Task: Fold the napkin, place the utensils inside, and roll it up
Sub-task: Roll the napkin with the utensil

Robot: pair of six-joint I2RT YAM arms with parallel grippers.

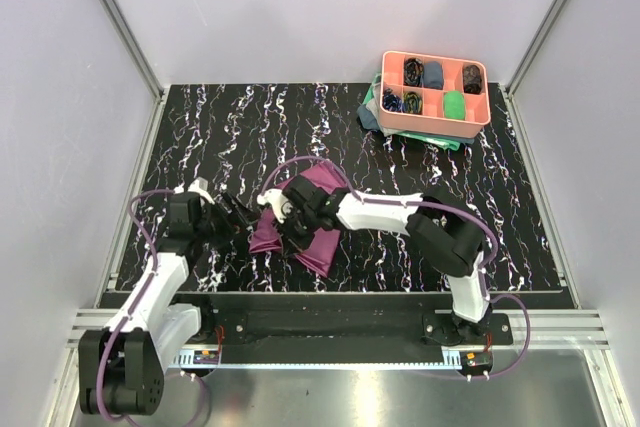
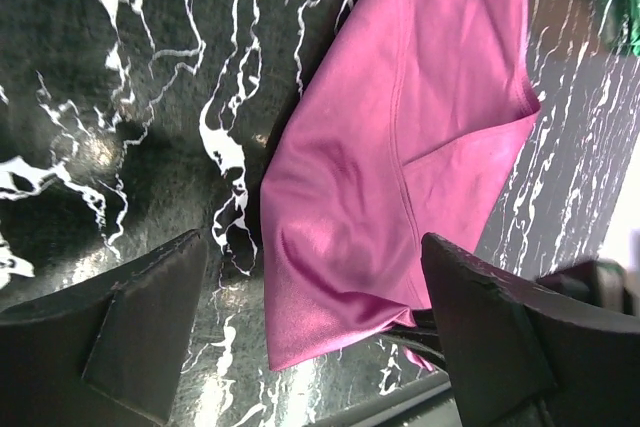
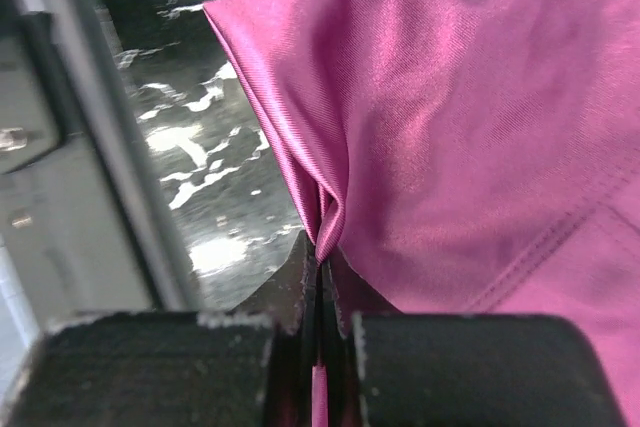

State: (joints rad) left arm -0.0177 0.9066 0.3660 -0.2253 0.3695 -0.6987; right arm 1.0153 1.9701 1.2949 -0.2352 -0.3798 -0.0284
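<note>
The plum-purple napkin (image 1: 318, 239) lies crumpled on the black marbled table, between the two arms. My right gripper (image 1: 288, 209) is shut on a fold near the napkin's edge. In the right wrist view the cloth (image 3: 470, 117) bunches into the closed jaws of the right gripper (image 3: 320, 282). My left gripper (image 1: 243, 215) stands open just left of the napkin. In the left wrist view the napkin's corner (image 2: 330, 277) lies between the wide-apart fingers (image 2: 140, 332) of the left gripper (image 2: 315, 332) without touching them. The utensils are out of view.
A salmon compartment tray (image 1: 432, 128) holding small cloth rolls stands at the back right, on a teal-green cloth (image 1: 371, 113). The table's front edge and a metal rail (image 1: 340, 332) run close in front of the grippers. Grey walls enclose the table.
</note>
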